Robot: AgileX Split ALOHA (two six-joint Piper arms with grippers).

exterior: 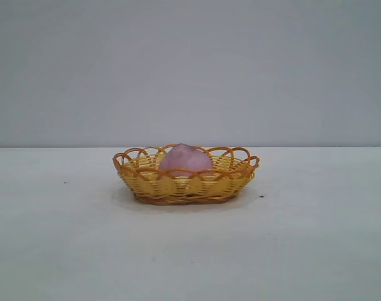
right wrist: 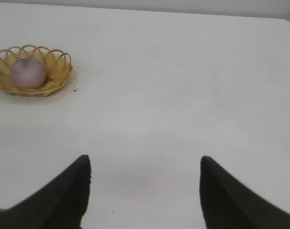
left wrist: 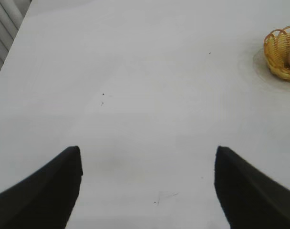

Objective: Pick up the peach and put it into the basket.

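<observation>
With the peach [exterior: 185,159] already inside the basket [exterior: 231,179], well apart from both wide-open, empty jaws, the 2 grippers [left wrist: 147,188] [right wrist: 145,191] should simply keep away.

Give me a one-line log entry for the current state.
peach: in basket | left gripper: open, away, empty | right gripper: open, away, empty | table

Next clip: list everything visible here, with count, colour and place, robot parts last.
peach: one, dull pink-mauve, lying inside the basket.
basket: one, yellow weave with orange looped rim, at the middle of the table.
table: one, white, with a few tiny dark specks.
left gripper: one, black, open over bare table, away from the basket.
right gripper: one, black, open over bare table, away from the basket.
</observation>
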